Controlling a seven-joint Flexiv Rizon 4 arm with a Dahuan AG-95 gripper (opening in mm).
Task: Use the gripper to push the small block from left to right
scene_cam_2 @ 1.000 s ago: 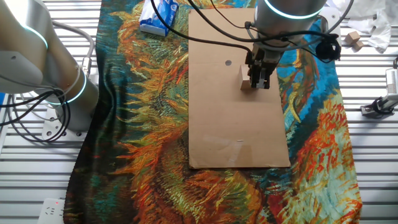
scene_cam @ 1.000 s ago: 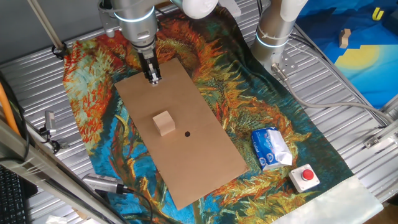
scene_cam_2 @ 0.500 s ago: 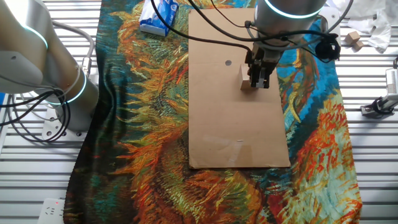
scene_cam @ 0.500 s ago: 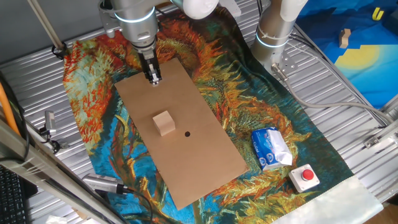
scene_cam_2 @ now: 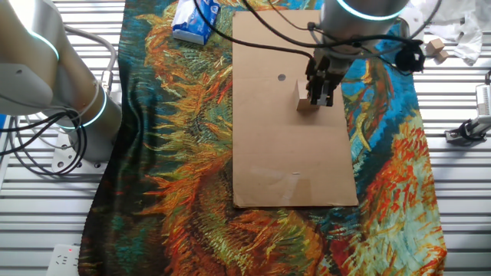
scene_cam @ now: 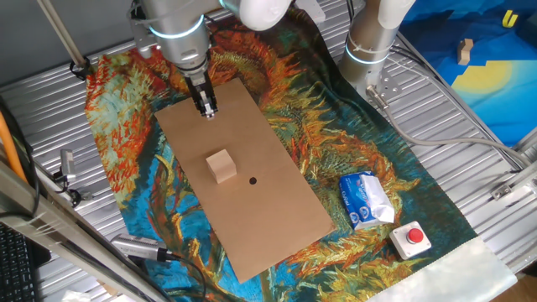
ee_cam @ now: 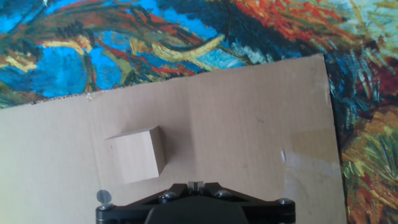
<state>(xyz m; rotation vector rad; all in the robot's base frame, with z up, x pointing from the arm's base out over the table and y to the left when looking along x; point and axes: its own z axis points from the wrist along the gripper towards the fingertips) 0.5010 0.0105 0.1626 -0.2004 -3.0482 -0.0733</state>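
Note:
The small block (scene_cam: 221,165), a light-tan wooden cube, sits on the brown board (scene_cam: 268,210) near its middle. My gripper (scene_cam: 206,108) hangs over the board's far end, apart from the block, with its narrow black fingers together and empty. In the other fixed view the gripper (scene_cam_2: 321,96) stands just beside the block (scene_cam_2: 304,100), partly covering it. In the hand view the block (ee_cam: 138,154) lies left of and ahead of the gripper (ee_cam: 196,185), whose jaws are closed.
The board lies on a colourful painted cloth (scene_cam: 126,134). A blue-white tissue pack (scene_cam: 366,200) and a red-button box (scene_cam: 411,238) sit at the right. A second upright arm (scene_cam: 373,42) stands at the back. A black dot (scene_cam: 252,179) marks the board.
The arm's upper body has shifted slightly sideways; the gripper tip stays almost in place over the board's end. The block has not moved.

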